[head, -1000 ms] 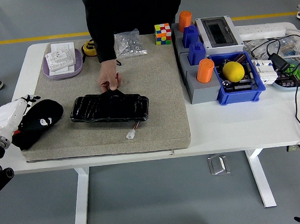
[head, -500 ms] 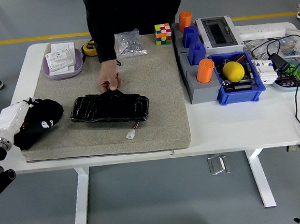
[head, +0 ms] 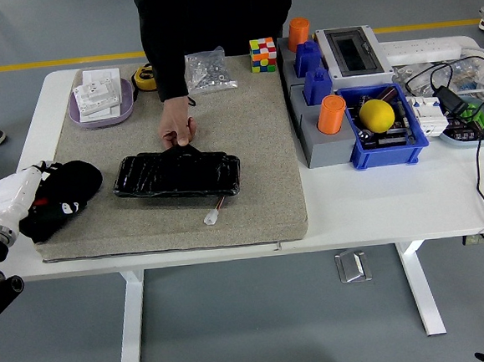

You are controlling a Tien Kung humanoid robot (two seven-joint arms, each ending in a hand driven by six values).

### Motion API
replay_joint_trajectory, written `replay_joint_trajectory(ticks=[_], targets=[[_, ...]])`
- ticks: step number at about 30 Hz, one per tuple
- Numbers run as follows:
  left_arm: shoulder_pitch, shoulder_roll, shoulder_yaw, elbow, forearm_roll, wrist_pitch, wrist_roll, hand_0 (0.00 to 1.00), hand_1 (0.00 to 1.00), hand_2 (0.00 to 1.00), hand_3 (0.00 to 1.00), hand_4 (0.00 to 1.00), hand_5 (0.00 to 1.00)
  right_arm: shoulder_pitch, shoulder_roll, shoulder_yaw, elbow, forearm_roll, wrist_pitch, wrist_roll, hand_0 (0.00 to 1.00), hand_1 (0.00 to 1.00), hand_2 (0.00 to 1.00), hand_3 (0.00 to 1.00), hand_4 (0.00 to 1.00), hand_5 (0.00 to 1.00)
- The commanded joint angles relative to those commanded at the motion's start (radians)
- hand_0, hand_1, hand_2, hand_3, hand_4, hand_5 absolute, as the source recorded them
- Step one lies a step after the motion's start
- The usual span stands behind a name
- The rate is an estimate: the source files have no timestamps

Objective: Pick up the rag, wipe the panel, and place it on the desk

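While person's hand [head: 176, 129] pins panel [head: 177, 174], left fingers [head: 46, 169] clutch rag [head: 61, 197].

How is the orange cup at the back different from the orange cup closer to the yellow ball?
The back orange cup stands at the far edge of the table, while the front orange cup stands nearer, right beside the blue bin with the yellow ball. The back one looks smaller in the picture; the front one looks bigger. Both are orange, upright, and sit on the grey holder.
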State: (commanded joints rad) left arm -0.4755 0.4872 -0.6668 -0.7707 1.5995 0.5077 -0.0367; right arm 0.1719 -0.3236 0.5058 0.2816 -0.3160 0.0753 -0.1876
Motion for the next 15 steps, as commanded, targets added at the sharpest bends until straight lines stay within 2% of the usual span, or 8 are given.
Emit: replay_joint_trajectory(ticks=[1, 6, 7, 15], targets=[[0.0, -0.001, -0.001, 0.0, -0.003, 0.001, -0.001, 0.428, 0.447, 0.783, 0.772, 0.775, 0.274, 0.0, 0.0, 0.0, 0.0, 0.0, 0.0, 0.0, 0.794, 0.671, 0.719, 0.66, 0.998, 0.523], [0.001, -0.004, -0.004, 0.0, -0.017, 0.011, -0.01, 0.428, 0.447, 0.783, 0.772, 0.775, 0.274, 0.0, 0.0, -0.001, 0.0, -0.002, 0.0, -0.001, 0.794, 0.671, 0.719, 0.66, 0.998, 0.523], [0.001, -0.005, -0.004, 0.0, -0.019, 0.013, -0.011, 0.418, 0.419, 0.77, 0.732, 0.742, 0.276, 0.0, 0.0, -0.001, 0.0, -0.003, 0.0, -0.001, 0.794, 0.671, 0.718, 0.659, 0.998, 0.523], [-0.002, -0.009, -0.004, 0.007, -0.034, 0.015, -0.018, 0.409, 0.402, 0.766, 0.701, 0.721, 0.289, 0.001, -0.001, -0.001, 0.002, -0.006, -0.001, -0.002, 0.794, 0.671, 0.718, 0.659, 0.998, 0.523]])
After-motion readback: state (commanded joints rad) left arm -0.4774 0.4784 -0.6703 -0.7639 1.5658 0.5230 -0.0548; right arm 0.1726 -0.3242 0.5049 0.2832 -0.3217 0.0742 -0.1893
